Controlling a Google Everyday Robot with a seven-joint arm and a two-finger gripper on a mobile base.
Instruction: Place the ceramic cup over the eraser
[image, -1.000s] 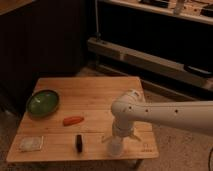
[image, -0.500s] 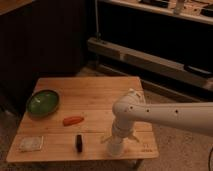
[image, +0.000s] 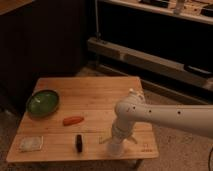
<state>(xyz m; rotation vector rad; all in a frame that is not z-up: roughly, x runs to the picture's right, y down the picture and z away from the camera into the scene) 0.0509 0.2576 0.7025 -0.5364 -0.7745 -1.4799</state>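
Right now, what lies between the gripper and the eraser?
Camera view: only bare tabletop between the eraser and the gripper, which is low near the front edge.

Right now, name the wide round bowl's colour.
Bowl: green, camera view; gripper low at wooden table's front edge.

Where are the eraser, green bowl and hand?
eraser (image: 78, 142): camera view, top face of the black block.
green bowl (image: 42, 102): camera view, inside floor.
hand (image: 115, 142): camera view, its lower end, right of the eraser.
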